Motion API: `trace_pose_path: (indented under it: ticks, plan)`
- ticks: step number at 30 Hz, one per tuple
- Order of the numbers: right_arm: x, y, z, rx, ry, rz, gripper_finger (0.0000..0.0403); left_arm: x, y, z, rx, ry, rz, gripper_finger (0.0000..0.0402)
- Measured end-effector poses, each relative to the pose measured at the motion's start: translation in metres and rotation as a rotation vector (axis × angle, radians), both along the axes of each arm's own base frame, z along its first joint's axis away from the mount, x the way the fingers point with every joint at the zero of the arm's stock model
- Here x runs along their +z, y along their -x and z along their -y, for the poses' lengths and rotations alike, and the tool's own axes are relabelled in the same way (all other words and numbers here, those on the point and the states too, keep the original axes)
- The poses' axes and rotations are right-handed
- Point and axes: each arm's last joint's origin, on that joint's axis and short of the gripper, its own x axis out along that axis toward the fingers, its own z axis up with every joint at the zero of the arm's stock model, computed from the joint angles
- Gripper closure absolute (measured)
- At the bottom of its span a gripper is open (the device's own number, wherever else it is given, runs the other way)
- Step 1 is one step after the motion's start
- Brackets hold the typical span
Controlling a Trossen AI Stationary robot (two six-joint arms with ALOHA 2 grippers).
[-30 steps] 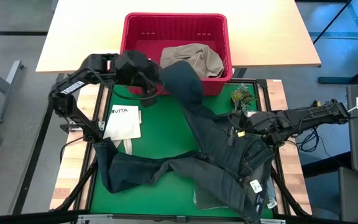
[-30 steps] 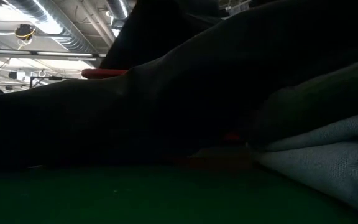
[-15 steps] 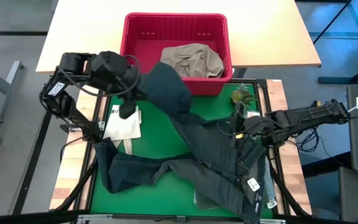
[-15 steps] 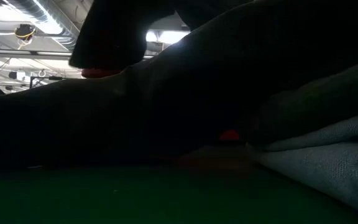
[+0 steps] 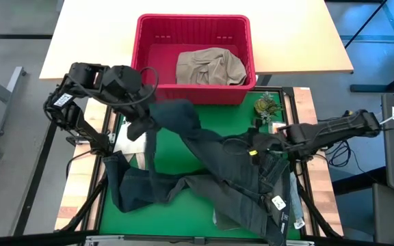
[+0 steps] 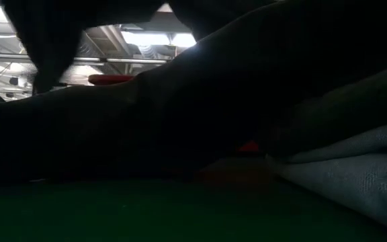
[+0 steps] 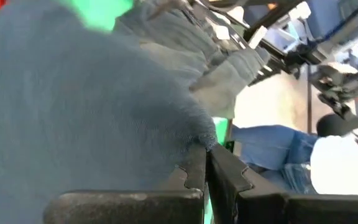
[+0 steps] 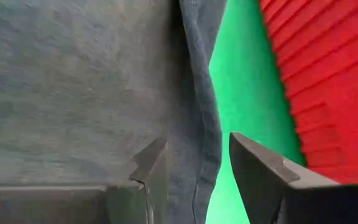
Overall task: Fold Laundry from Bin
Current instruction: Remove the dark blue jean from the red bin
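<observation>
While dark jeans (image 5: 231,174) sprawl across green mat (image 5: 176,150) near red bin (image 5: 194,31), left gripper (image 5: 141,127) pinches one jeans end, lifted at left, fingers (image 7: 199,169) pressed together on cloth. Right gripper (image 5: 257,145) over jeans at right, fingers (image 8: 156,163) spread. Beige garment (image 5: 209,67) in bin.

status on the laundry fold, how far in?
Early. Done: the dark jeans are out of the bin and lie unfolded on the green mat. In hand: the left gripper is shut on one leg end, lifted above the mat; the right gripper is open over the upper part of a leg. Left: folding them, plus the khaki garment in the bin.
</observation>
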Motion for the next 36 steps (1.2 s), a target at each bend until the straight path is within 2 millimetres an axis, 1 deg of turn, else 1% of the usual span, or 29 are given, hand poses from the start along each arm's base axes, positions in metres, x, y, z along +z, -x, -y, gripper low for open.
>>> trace_pose_path:
  ticks: [3,7,12,15,18,21,23,26,27,28,30,33,36]
  plan:
    - [-0.003,-0.009,0.012,0.04,-0.031,0.014,0.024,0.0,0.0,0.004,-0.002,0.008,-0.004,0.0401]
    - [-0.006,-0.014,0.031,0.063,-0.086,0.035,0.024,0.0,0.0,0.01,-0.017,0.014,-0.007,0.0401]
    - [-0.021,-0.017,0.055,-0.01,-0.105,-0.042,0.024,0.0,0.001,0.017,-0.015,0.039,-0.018,0.0401]
    - [-0.032,-0.022,0.063,0.013,-0.166,-0.077,0.024,-0.001,0.001,0.022,-0.029,0.032,-0.018,0.0401]
    - [-0.042,-0.027,0.064,0.071,-0.237,-0.109,0.0243,-0.001,0.001,0.026,-0.029,0.012,-0.016,0.0401]
    - [-0.046,-0.029,0.064,0.089,-0.245,-0.128,0.0267,-0.001,0.002,0.027,-0.013,-0.014,-0.013,0.0401]
    - [-0.047,-0.028,0.064,0.095,-0.243,-0.135,0.0301,-0.001,0.001,0.026,0.007,-0.029,-0.012,0.0401]
    - [-0.046,-0.026,0.064,0.079,-0.225,-0.146,0.037,-0.001,0.001,0.024,0.062,-0.035,-0.014,0.0401]
    - [-0.045,-0.025,0.064,0.06,-0.206,-0.166,0.0385,-0.001,0.001,0.022,0.085,-0.036,-0.016,0.0401]
    - [-0.042,-0.023,0.064,0.039,-0.189,-0.192,0.0391,-0.002,0.0,0.02,0.108,-0.036,-0.019,0.0401]
    - [-0.037,-0.018,0.065,-0.017,-0.173,-0.257,0.0381,-0.006,-0.004,0.017,0.159,-0.03,-0.044,0.0401]
    - [-0.03,-0.011,0.064,-0.068,-0.158,-0.361,0.0373,-0.019,-0.012,0.009,0.211,-0.043,-0.103,0.0401]
    - [-0.023,-0.009,0.064,-0.097,-0.159,-0.386,0.0389,-0.035,-0.02,-0.001,0.261,-0.059,-0.174,0.0401]
